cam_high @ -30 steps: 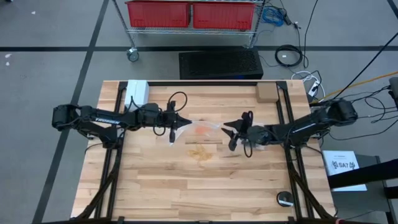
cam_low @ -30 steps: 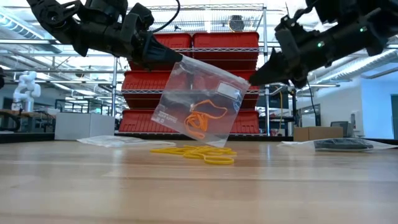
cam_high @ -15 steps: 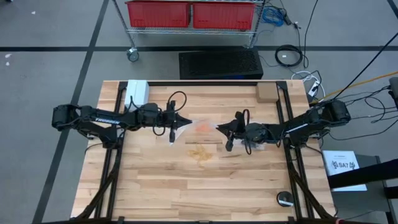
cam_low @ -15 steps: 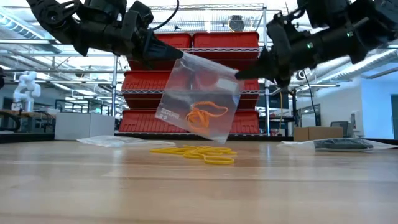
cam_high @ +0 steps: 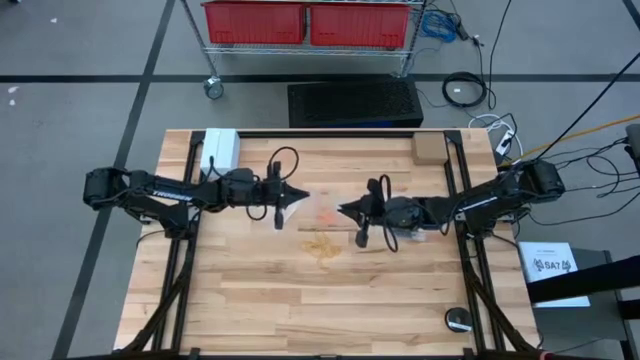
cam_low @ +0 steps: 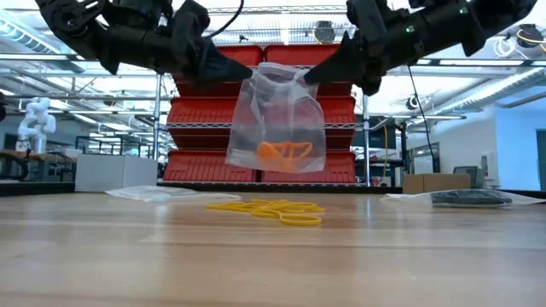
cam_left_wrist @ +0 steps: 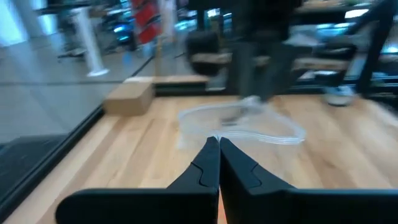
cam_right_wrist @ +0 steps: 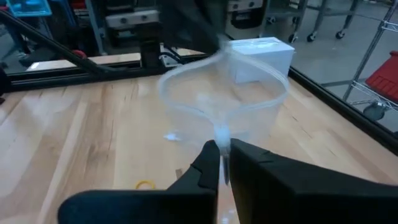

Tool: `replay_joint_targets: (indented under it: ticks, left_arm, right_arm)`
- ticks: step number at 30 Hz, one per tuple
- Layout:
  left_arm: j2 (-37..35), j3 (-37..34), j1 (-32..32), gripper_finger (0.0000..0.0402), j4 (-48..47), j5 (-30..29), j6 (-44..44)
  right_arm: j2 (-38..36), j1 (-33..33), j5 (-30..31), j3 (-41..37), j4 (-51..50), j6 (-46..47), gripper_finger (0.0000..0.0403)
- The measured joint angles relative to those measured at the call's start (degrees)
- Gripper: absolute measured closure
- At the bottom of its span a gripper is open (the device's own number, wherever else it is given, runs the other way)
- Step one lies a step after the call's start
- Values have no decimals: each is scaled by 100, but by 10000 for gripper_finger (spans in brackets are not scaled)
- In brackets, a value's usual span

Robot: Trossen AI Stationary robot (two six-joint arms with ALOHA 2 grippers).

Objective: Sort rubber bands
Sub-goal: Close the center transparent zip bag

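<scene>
A clear plastic bag [cam_low: 277,119] holding orange rubber bands [cam_low: 283,152] hangs upright, mouth upward — left gripper [cam_low: 241,73] and right gripper [cam_low: 311,75] each clench its top rim. Thin yellow rubber bands [cam_low: 269,208] lie heaped mid-surface on the wooden table [cam_low: 273,256]; red bins [cam_low: 264,162] fill shelves behind.

Bag [cam_low: 277,119] clear glossy plastic; table [cam_low: 273,256] pale smooth wood; rubber bands [cam_low: 271,207] matt yellow rubber.

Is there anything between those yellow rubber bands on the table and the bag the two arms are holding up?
Nothing visible. The clear bag hangs above the table, pinched at its top edge by the left gripper and right gripper, both jaws shut. The yellow rubber bands lie in the open below it. Orange bands are already inside.
</scene>
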Motion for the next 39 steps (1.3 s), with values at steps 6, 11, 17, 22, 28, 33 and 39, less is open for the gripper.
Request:
replay_joint_targets:
  ticks: [6, 11, 17, 22, 28, 33, 39]
  left_arm:
    - [0, 0, 104, 361, -243, -849, 46]
    - [0, 0, 204, 328, -385, -1060, 69]
    - [0, 0, 202, 292, -396, -1141, 69]
    - [-7, 0, 204, 270, -658, -1780, 197]
    - [-142, 0, 205, 264, -771, -2072, 226]
    - [-259, 0, 204, 264, -921, -2163, 220]
    - [-559, 0, 204, 264, -1459, -2968, 290]
  right_arm:
    - [-233, 141, 484, 2, -606, 121, 402]
    - [-689, 156, 792, 2, -1244, 392, 402]
    - [-1273, 154, 979, 2, -1773, 410, 403]
    - [-1588, 144, 1568, 373, -3157, 805, 403]
    - [-1271, -95, 1986, 1688, -5538, 1478, 403]
    - [-401, -538, 1955, 2732, -6575, 1499, 402]
    - [1131, -1130, 1902, 3774, -7535, 1831, 402]
